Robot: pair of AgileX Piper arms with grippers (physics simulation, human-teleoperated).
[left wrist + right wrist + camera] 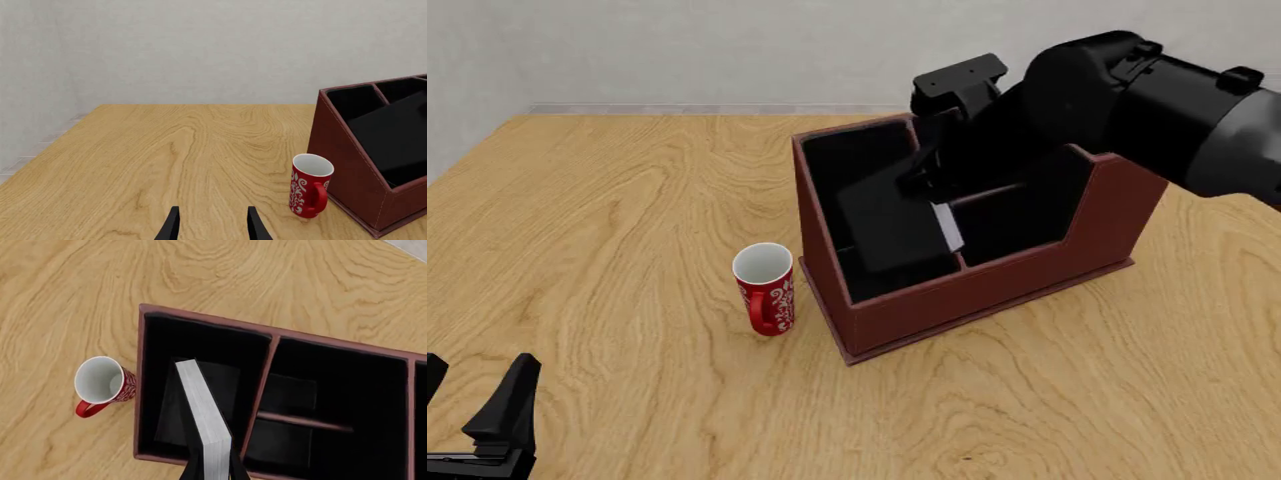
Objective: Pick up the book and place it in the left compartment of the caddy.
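The left gripper (481, 420) idles spread near the wooden table's (627, 200) front edge. A red patterned mug (765, 288) stands just beside the reddish-brown box caddy (988, 290). The thick black hardcover book (203, 415), stiff and probably hefty, tilts inside the left compartment (200, 345), pinched at its page edge by the right gripper (213, 467), apparently clear of the divider.

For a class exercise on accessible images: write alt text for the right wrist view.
Seen from above, the right tool grips a black book by its white page edge, tilted inside the left compartment of a reddish-brown caddy. A red mug stands on the wooden table beside it.
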